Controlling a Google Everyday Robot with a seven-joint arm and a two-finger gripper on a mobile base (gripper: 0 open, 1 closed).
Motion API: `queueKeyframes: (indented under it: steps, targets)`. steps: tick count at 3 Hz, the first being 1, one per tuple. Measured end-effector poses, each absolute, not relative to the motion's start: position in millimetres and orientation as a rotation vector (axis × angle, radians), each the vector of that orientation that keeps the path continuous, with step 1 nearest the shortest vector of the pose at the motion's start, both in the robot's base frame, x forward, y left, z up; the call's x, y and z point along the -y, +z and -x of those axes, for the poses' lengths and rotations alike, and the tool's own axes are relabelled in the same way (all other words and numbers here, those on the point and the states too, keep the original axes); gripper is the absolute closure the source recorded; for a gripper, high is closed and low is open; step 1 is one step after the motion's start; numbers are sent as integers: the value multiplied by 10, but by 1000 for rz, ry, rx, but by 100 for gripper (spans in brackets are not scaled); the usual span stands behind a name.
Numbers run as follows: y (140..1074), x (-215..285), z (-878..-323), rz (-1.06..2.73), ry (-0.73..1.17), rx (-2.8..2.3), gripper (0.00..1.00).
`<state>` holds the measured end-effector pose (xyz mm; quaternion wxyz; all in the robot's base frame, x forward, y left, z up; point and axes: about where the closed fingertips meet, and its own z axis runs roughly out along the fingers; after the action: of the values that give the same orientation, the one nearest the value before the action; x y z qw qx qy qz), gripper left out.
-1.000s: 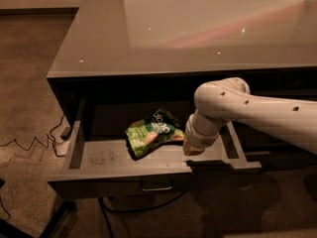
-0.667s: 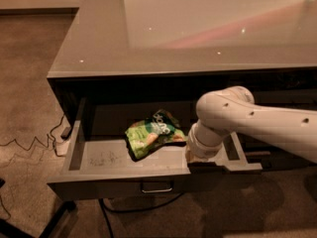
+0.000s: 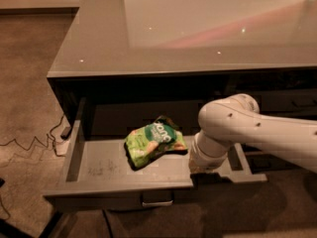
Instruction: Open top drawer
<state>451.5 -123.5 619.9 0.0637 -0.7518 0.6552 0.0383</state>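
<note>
Grey top drawer (image 3: 101,168) stands well out, the gripper (image 3: 200,171) at its front lip for pulling. Whether it grips, I cannot tell.

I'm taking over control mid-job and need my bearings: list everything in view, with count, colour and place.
counter top: one, glossy grey, over the drawers
top drawer: one, dark grey front, lighter grey inside, pulled open below the counter
metal pull: one, silvery, centre of the drawer front
snack bag: one, green, lying in the middle of the drawer
cables: a few, thin and dark, on the floor left of the drawer
carpet: brown, left and in front of the cabinet
arm: one, white, reaching in from the right
gripper: one, below the wrist at the drawer's front edge, right of the bag
</note>
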Motion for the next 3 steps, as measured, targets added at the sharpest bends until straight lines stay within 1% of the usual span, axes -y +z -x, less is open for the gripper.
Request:
queueKeyframes:
  steps: [1, 2, 3]
  targets:
    - [6201, 1227, -4545, 2271, 116, -1979, 100]
    - [6201, 1227, -4545, 2271, 116, -1979, 81]
    - [6201, 1227, -4545, 2271, 116, -1979, 59]
